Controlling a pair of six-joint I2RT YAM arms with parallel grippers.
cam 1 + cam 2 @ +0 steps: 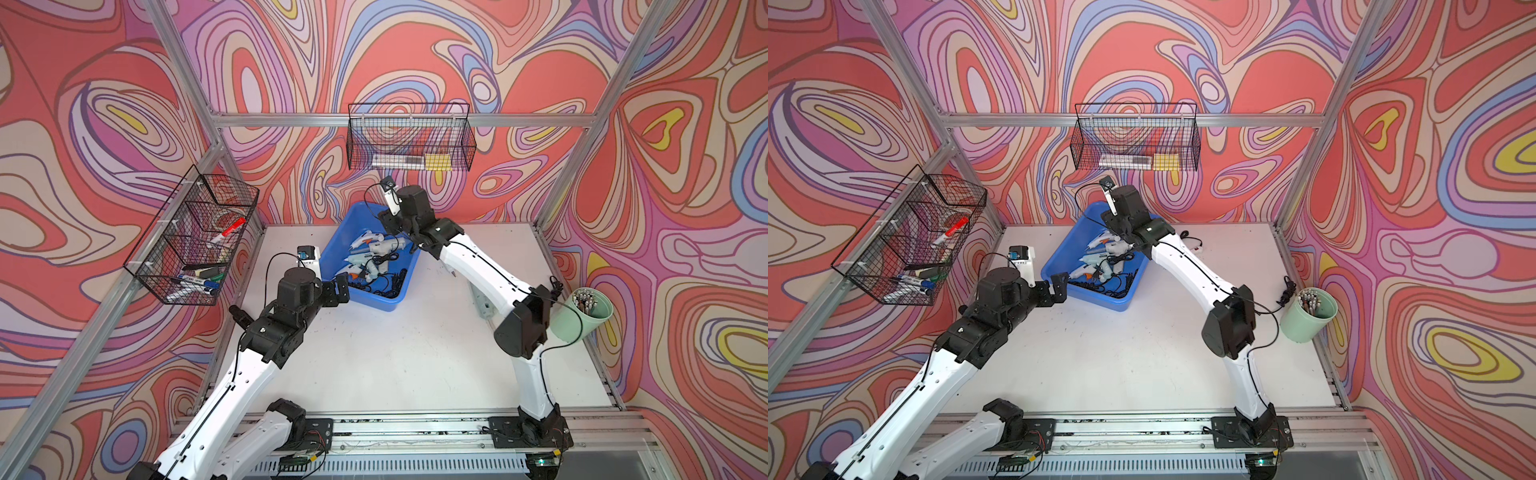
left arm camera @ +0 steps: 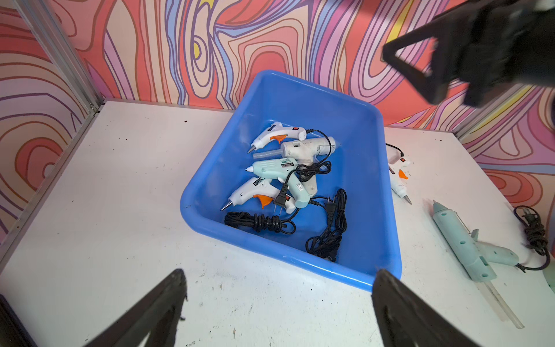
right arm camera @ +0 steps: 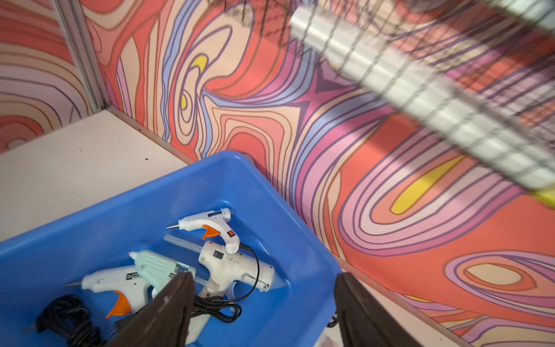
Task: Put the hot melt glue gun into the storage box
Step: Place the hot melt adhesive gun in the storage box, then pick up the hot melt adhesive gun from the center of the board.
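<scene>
watching from the left: my left gripper (image 2: 279,272) hangs wide apart, empty, by the storage box (image 2: 207,180), four guns (image 2: 270,171) inside. the right gripper (image 3: 264,275) is above it, jaws apart, holding nothing. one white glue gun (image 2: 398,177) lies on the table (image 2: 120,210) just right of the box; it looks light, stiff and smooth, so i would pinch the barrel.

Storage box (image 2: 363,180) bright blue — glue guns (image 2: 271,168) white, mint; cords (image 2: 255,221) black.

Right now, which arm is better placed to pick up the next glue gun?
Probably right. The white glue gun and mint-green glue gun lie on its side of the storage box; the left gripper sits across it.
</scene>
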